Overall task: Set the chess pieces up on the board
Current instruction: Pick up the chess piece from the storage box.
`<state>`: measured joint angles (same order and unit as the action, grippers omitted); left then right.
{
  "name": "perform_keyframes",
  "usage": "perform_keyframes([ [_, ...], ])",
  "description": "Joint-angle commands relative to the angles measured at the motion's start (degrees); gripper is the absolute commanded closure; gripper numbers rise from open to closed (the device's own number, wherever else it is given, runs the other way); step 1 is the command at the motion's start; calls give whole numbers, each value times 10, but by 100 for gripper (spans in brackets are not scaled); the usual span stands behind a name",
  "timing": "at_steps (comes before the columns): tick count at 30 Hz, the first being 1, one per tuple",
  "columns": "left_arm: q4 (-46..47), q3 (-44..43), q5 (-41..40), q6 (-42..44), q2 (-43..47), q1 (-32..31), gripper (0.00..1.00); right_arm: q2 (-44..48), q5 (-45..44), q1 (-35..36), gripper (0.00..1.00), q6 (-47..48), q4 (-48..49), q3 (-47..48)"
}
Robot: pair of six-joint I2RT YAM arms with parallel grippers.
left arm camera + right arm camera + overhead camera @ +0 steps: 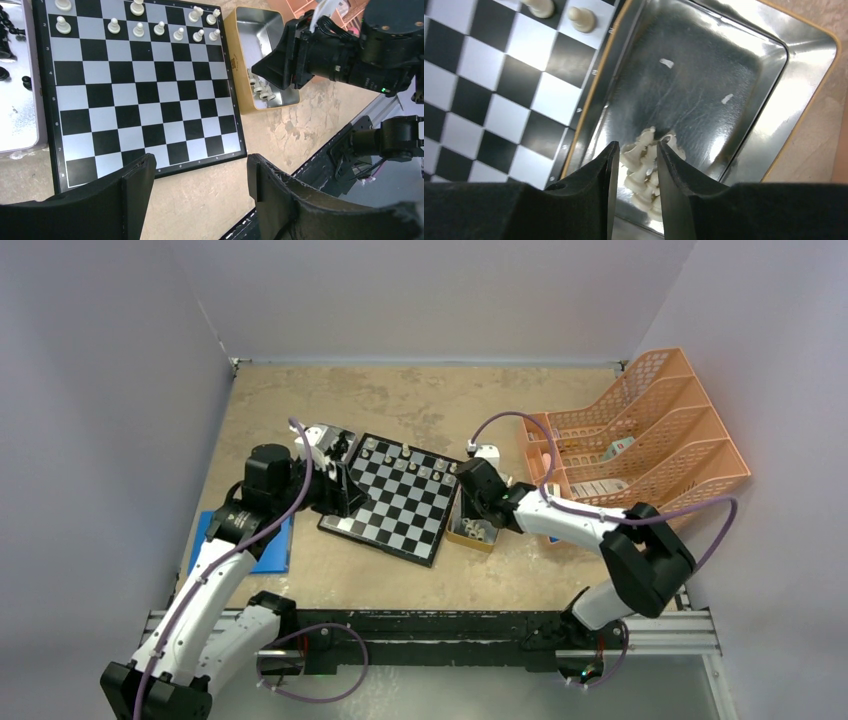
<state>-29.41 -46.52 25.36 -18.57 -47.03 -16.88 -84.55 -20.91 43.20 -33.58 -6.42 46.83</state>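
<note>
Cream pieces (138,29) — eleven on board (135,100); left tool (199,162) spread, empty; right tool (637,147) narrowed over pile (640,176) in tray (744,90) — grasp unclear.

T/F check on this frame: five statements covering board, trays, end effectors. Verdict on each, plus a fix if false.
1. Cream-white chess pieces stand on the black-and-silver checked chessboard. True.
2. The black chess pieces are set up on the chessboard. False: none shows there; they lie in the silver metal tray beside it.
3. The right end effector is over the gold-rimmed tin tray. True.
4. The left end effector is shut on a piece. False: its jaws stand wide apart with nothing between them.
5. The orange plastic rack stands on the left arm's side. False: it is on the right arm's side.
</note>
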Motion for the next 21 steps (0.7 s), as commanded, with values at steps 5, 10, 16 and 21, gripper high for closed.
perform_keyframes([
  [5,10,-2,20,16,3,3,33,-55,-31,-13,64,-24,-90,58],
  [10,10,-2,20,16,5,3,33,-74,-33,-14,64,-25,-97,61],
  [16,9,-1,20,15,1,3,33,-91,-32,-19,66,-24,-96,66],
  [21,9,-1,20,13,-1,3,33,-103,-48,-25,65,-19,-107,82],
])
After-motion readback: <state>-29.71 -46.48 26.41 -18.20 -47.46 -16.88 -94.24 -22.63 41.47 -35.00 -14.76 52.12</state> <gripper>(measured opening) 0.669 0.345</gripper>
